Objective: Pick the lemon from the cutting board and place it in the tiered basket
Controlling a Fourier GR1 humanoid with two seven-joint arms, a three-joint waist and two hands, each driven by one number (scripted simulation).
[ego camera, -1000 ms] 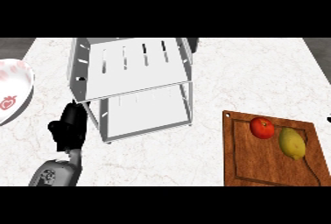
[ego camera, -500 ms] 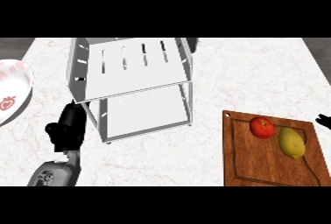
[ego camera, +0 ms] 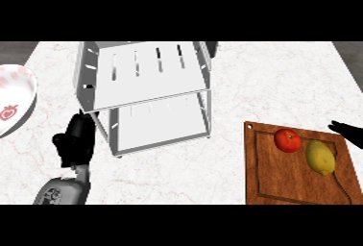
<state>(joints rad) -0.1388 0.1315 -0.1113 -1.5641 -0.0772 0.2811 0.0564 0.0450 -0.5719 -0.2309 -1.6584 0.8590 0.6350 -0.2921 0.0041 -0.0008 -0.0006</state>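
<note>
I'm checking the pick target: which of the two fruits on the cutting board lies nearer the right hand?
The yellow lemon, on the board's right side. The red tomato lies to its left, farther from the right hand at the view's right edge.

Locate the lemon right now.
Head view, lower right: the lemon lies on the cutting board, beside the tomato.

The desk (ego camera: 234, 77) has a pale marbled top with faint reddish veins. A white tiered basket (ego camera: 145, 91) stands on it toward the back, left of the middle. A wooden cutting board (ego camera: 284, 185) lies flat at the front right, well apart from the basket. At the left edge sits a white plate (ego camera: 14, 103) with red markings, partly cut off by the view.
</note>
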